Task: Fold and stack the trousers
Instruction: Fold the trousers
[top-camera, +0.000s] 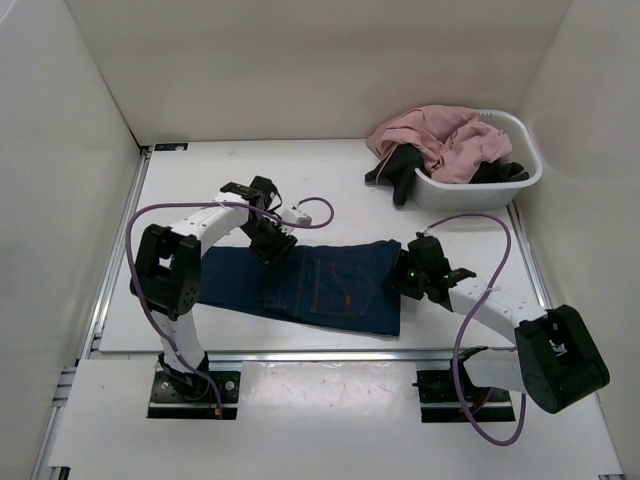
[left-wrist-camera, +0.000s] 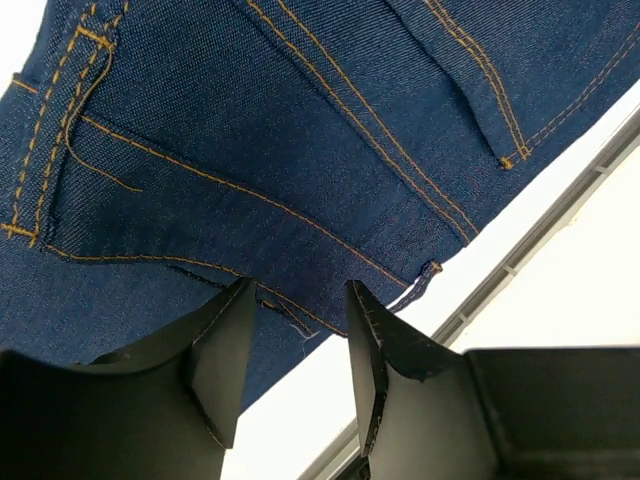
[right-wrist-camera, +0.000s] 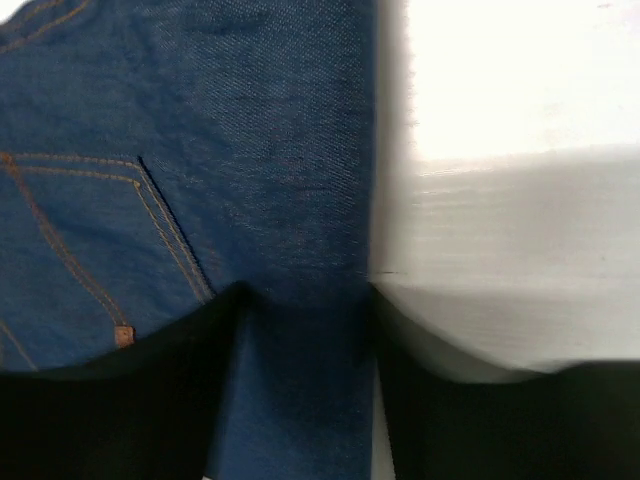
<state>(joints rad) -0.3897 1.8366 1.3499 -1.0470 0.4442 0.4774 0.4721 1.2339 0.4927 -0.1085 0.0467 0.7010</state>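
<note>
Both jaws apart: left tool (left-wrist-camera: 298, 300) over the trousers (top-camera: 340, 280), right tool (right-wrist-camera: 308, 295) straddling their edge on tabletop (top-camera: 200, 180).

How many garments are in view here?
3: the trousers flat on the table, a pink garment in the white basket, a black garment over its rim; others may hide beneath.

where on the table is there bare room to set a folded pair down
Bare table at the far left, between the back wall, the left arm and the basket. Crowded: the middle, trousers with left gripper and right gripper at their edges.
</note>
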